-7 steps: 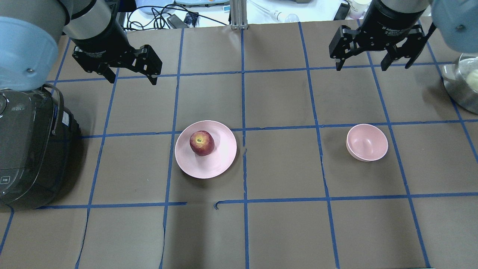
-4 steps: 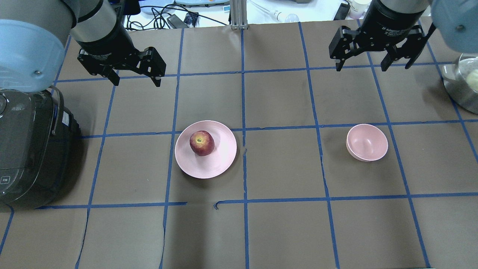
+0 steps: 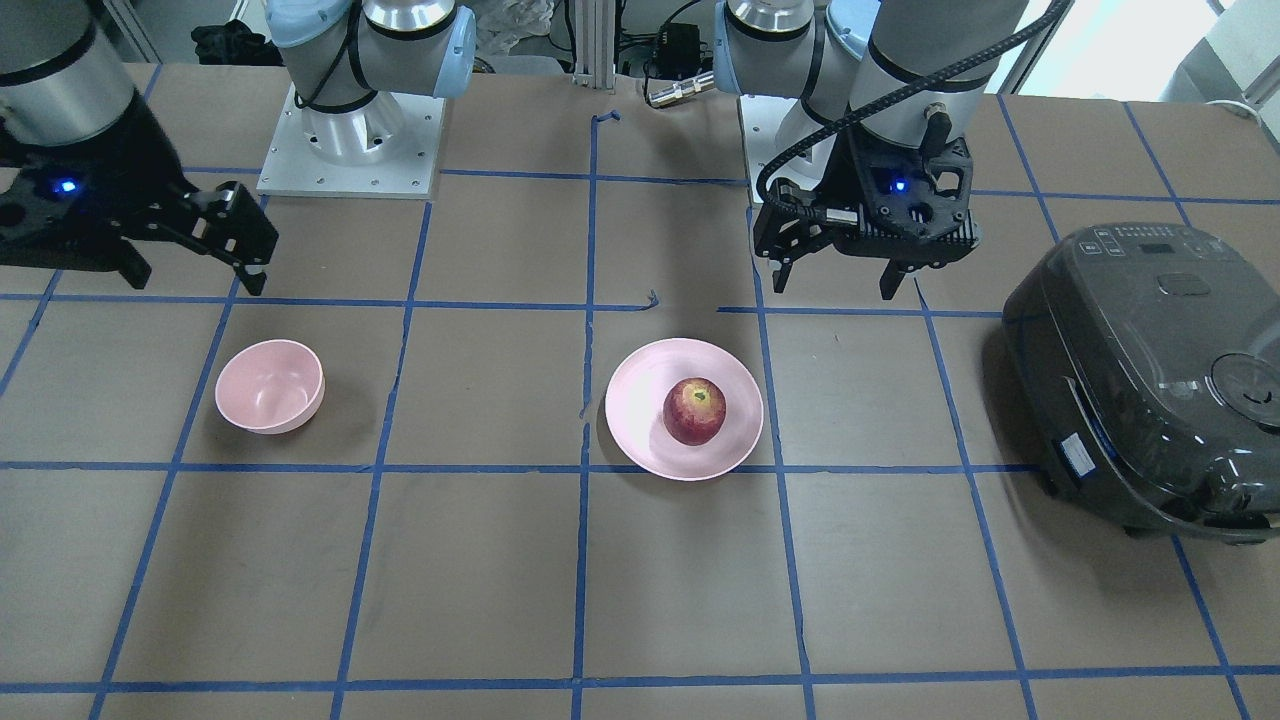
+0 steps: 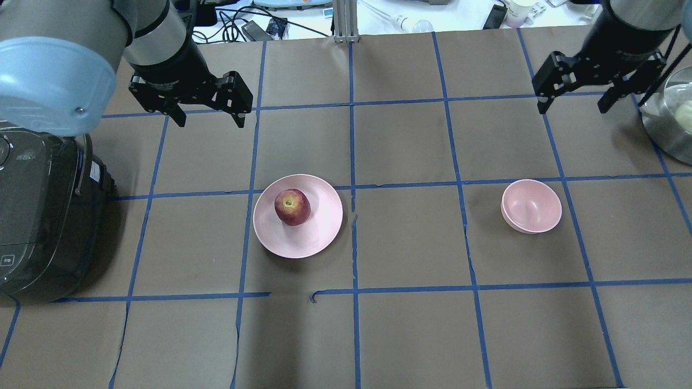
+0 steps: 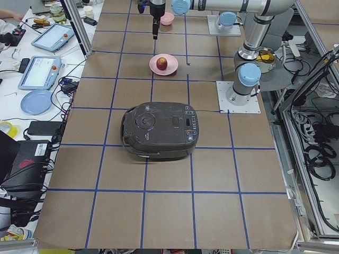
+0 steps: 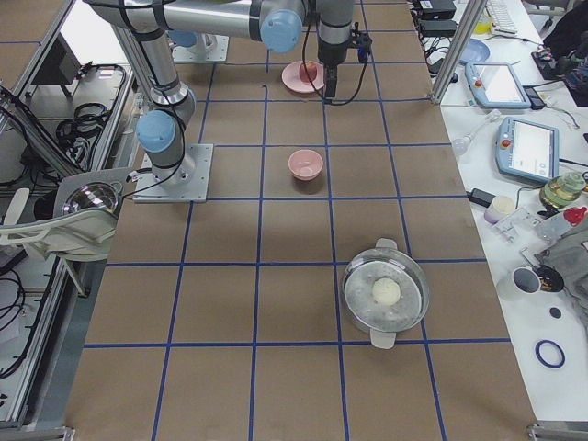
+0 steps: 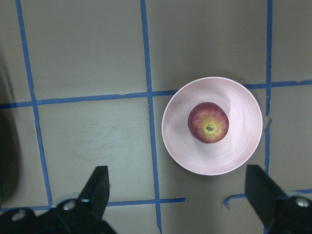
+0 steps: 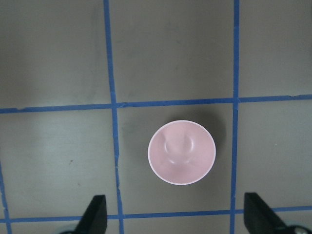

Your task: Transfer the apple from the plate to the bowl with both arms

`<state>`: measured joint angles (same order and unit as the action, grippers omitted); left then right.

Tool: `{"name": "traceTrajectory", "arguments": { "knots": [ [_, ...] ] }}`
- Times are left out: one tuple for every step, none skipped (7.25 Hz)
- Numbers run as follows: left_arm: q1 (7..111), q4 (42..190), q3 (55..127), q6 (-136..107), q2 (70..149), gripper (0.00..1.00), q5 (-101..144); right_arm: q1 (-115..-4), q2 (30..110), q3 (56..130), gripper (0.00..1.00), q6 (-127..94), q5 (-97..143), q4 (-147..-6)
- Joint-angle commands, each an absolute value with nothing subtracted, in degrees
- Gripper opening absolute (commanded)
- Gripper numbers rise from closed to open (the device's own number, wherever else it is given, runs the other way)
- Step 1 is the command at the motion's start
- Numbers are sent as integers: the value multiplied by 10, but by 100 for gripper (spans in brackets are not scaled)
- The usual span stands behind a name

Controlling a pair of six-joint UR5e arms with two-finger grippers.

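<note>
The red apple (image 4: 292,206) with a yellowish stem dip sits on the pale pink plate (image 4: 324,237), a little left of the table's middle; both show in the left wrist view, apple (image 7: 208,123) and plate (image 7: 180,141). The small pink bowl (image 4: 531,206) stands empty to the right and shows in the right wrist view (image 8: 181,152). My left gripper (image 4: 210,118) is open and empty, high above the table behind the plate. My right gripper (image 4: 573,104) is open and empty, high above and behind the bowl.
A black rice cooker (image 4: 43,216) stands at the left table edge. A steel pot (image 4: 667,121) with a pale round thing in it stands at the far right. Blue tape lines grid the brown table. Cables and clutter lie beyond the far edge.
My left gripper has moved right and a little forward, toward the plate. My right gripper has moved right. Both stayed open. Apple, plate and bowl have not moved.
</note>
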<state>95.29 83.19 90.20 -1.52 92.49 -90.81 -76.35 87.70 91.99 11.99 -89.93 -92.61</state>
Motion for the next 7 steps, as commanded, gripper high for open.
{"name": "traceTrajectory", "arguments": {
  "knots": [
    [974, 778, 938, -34, 948, 100, -907, -709, 872, 1051, 100, 186, -899, -1051],
    [978, 739, 973, -49, 964, 100, -897, -686, 846, 1109, 100, 225, -898, -1142],
    [990, 684, 1011, -49, 975, 100, -890, -663, 827, 1168, 100, 242, -897, -1218],
    [994, 614, 1043, -51, 995, 100, -888, -661, 824, 1223, 96, 243, -896, -1276],
    [1005, 588, 1061, -52, 1017, 100, -888, -660, 808, 1245, 88, 243, -883, -1308],
    [1027, 590, 1064, -54, 1039, 100, -895, -660, 800, 1246, 69, 244, -882, -1310],
    [1033, 585, 1063, -69, 1053, 100, -896, -660, 800, 1245, 31, 244, -886, -1310]
  ]
}}
